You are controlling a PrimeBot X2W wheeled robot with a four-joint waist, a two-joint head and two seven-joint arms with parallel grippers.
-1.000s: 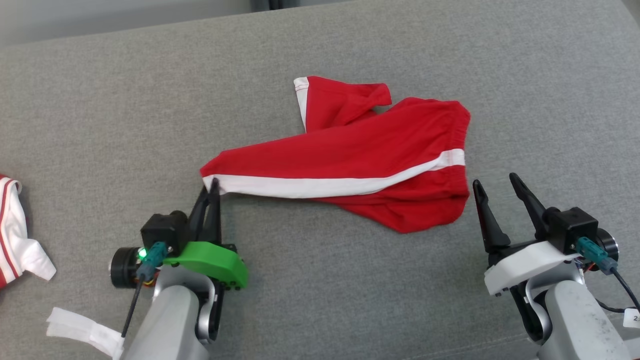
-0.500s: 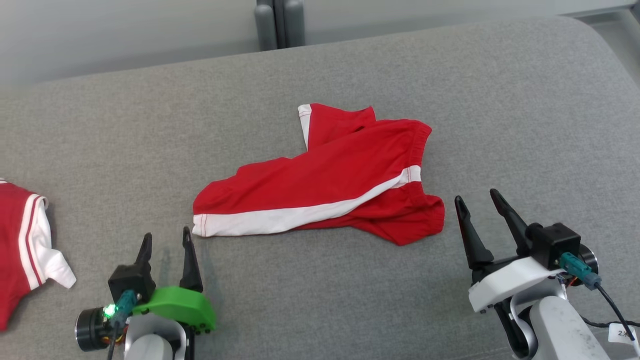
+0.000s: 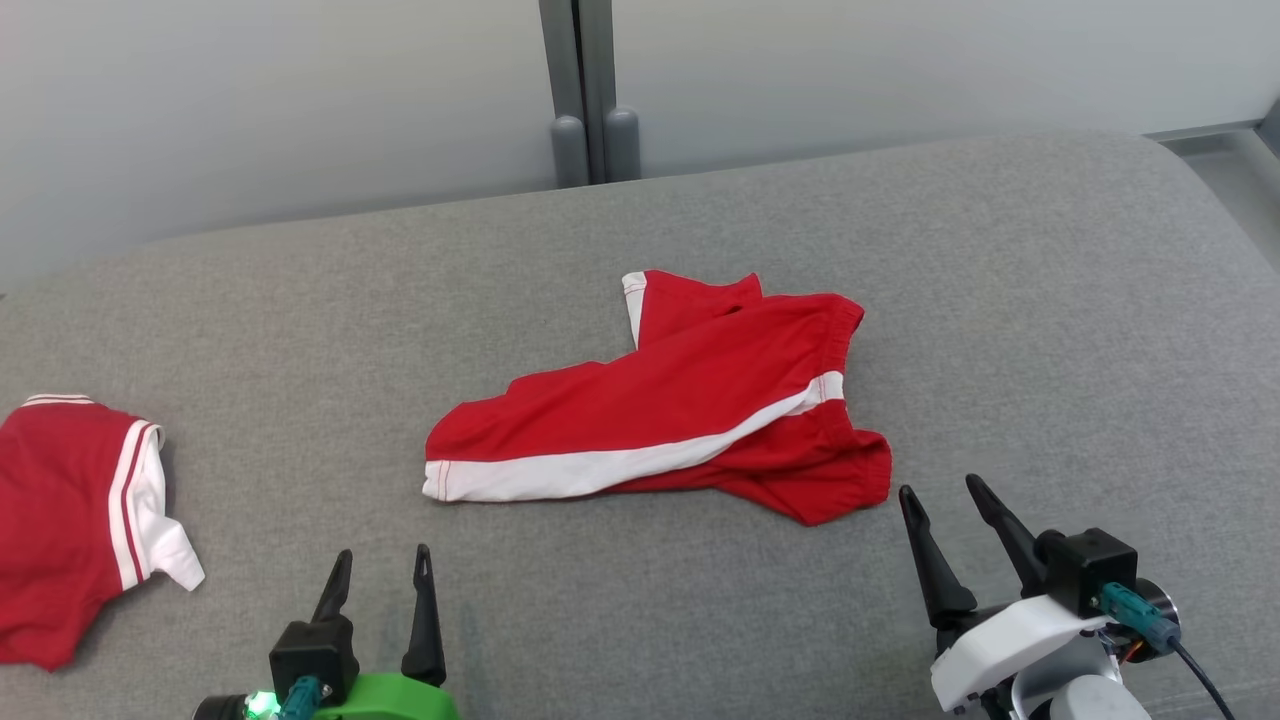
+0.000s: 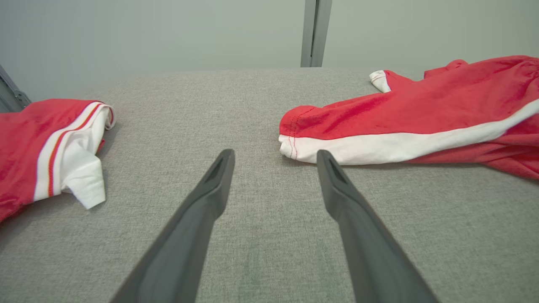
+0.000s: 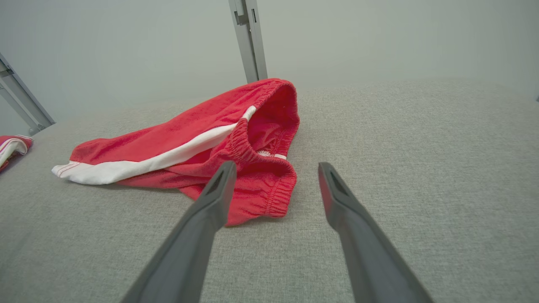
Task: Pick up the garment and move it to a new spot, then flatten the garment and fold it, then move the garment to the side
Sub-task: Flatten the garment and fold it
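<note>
head view: shirt point(image 3: 60, 500) cut at left | left wrist view: shorts point(image 4: 421, 109) cut at right

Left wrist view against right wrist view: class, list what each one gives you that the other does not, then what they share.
Left wrist view: the left tool, open, near the stitched leg hem of the red fabric shorts with a white side stripe, and the white sleeve of a red-and-white shirt.
Right wrist view: the right tool, open, facing the gathered elastic waistband and the opening behind it.
Both: the shorts, lying on the grey fabric surface, part of the shirt, and the grey upright post at the wall.
</note>
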